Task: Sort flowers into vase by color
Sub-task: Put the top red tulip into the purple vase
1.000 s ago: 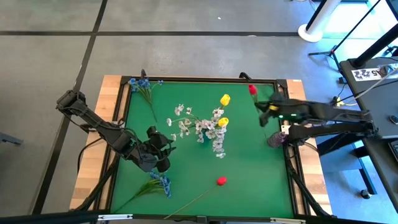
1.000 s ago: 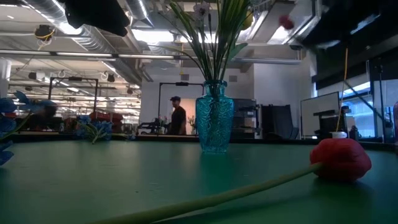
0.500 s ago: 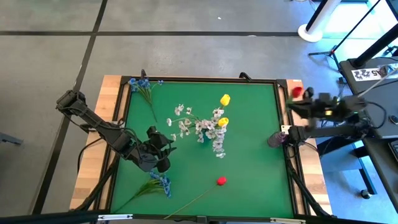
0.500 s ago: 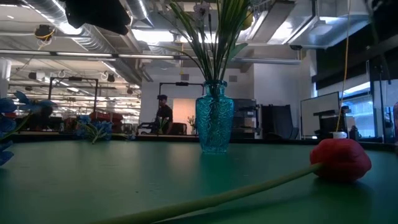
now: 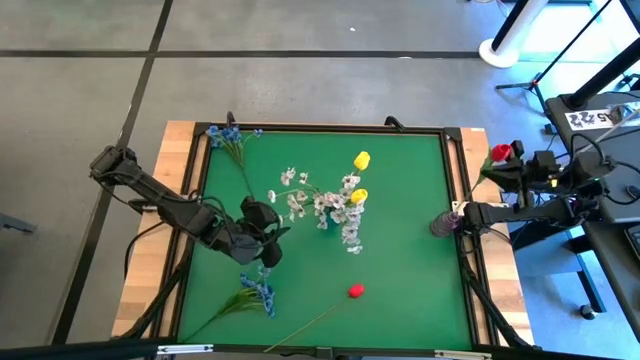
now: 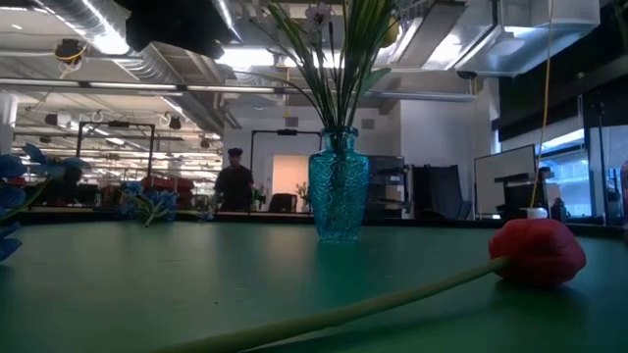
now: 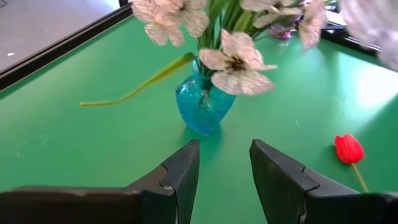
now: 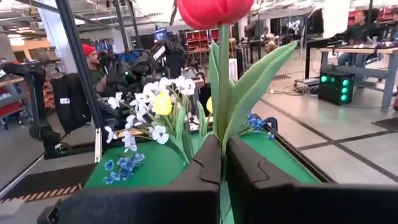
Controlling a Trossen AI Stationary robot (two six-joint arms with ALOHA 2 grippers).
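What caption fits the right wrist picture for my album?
Right gripper pinches a red tulip upright by its stem, with the flower-filled vase on the green table behind.

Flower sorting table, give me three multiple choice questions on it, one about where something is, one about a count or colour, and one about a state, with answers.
1. Where does the loose red tulip lie on the green mat?
A. Near the front edge, toward the middle
B. At the far left corner
C. Inside the blue vase

2. How many yellow tulips stand in the blue vase?
A. None
B. Two
C. Five

3. What is the right gripper doing?
A. Open above the vase
B. Shut on a red tulip, off the mat's right edge
C. Resting empty on the mat

Answers:
1 A: the high view shows the bloom near the front edge.
2 B: two yellow blooms show from above.
3 B: the right wrist view shows the stem clamped between the fingers, and the high view places the gripper beyond the table's right side.
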